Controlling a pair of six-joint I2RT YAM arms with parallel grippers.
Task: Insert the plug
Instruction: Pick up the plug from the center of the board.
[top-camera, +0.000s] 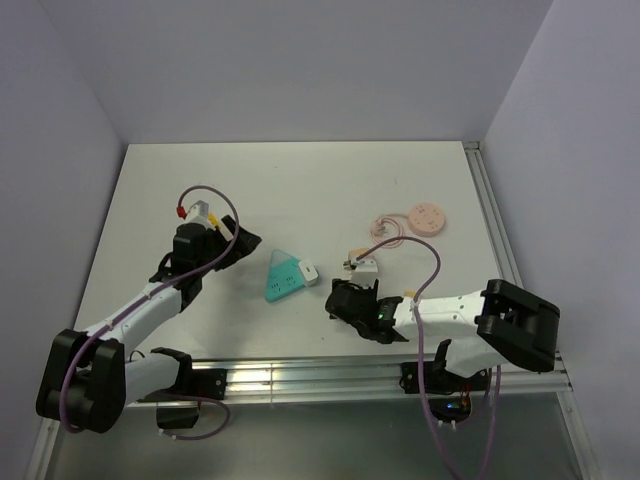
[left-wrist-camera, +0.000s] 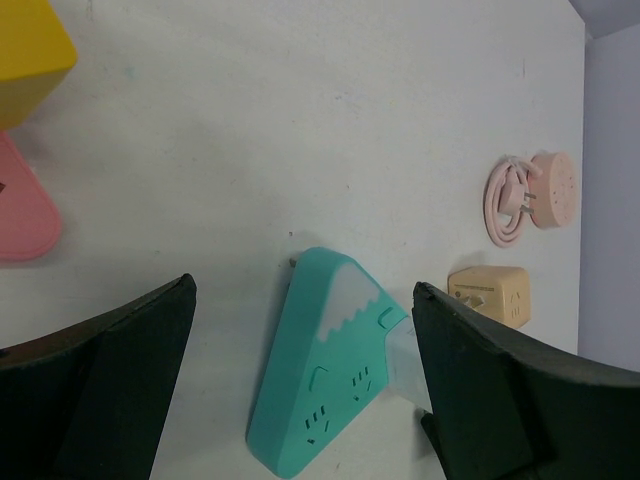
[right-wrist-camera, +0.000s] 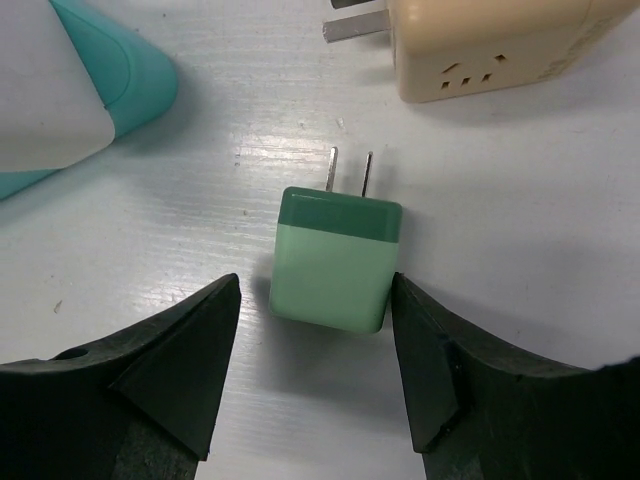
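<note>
Right arm reaching leftward along table (top-camera: 300, 180) near edge. Right gripper (right-wrist-camera: 315, 300) hanging low, jaws standing apart, flanking green plug (right-wrist-camera: 336, 262) without clamping it. Plug lying flat on table, prongs pointing away from gripper, beige adapter (right-wrist-camera: 490, 45) just beyond. Left arm stretching forward, left gripper (left-wrist-camera: 303, 290) hovering spread wide near teal socket block (left-wrist-camera: 325, 370).

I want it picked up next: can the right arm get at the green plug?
Probably yes: the right gripper straddles the green plug, jaws open, nothing between; the beige adapter lies apart.
</note>
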